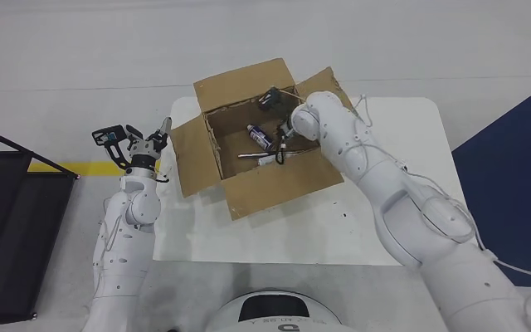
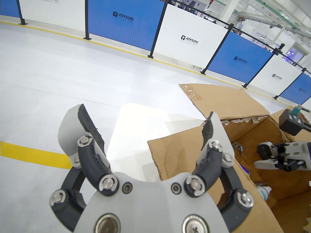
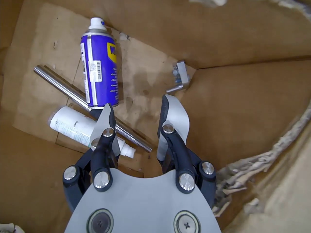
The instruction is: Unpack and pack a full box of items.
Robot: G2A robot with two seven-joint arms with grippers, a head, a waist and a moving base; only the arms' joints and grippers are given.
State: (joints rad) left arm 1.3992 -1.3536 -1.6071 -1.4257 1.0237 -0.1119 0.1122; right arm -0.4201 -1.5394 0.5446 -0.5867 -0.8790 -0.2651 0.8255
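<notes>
Open-topped cardboard box (image 1: 236, 85): spray can (image 3: 100, 66), steel rod (image 3: 60, 81) and white bottle (image 3: 70, 124) crowd together on its floor; bare cardboard separates them from a metal bracket (image 3: 181, 76) in one corner.

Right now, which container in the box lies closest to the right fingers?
The white bottle, right beside the right fingers; the blue spray can lies farther off, toward the box wall.

Table (image 1: 398, 236): white top, rounded corners.
Floor (image 1: 99, 50): pale grey, with thin seam lines.
Yellow line (image 1: 87, 168): painted stripe on the floor, off the table's left edge.
Black frame (image 1: 21, 241): dark, rack-like, well apart from the table's left edge.
Blue patch (image 1: 502, 191): dark blue floor area past the table's right edge.
Fence panels (image 2: 124, 20): alternating blue and white, on black posts.
</notes>
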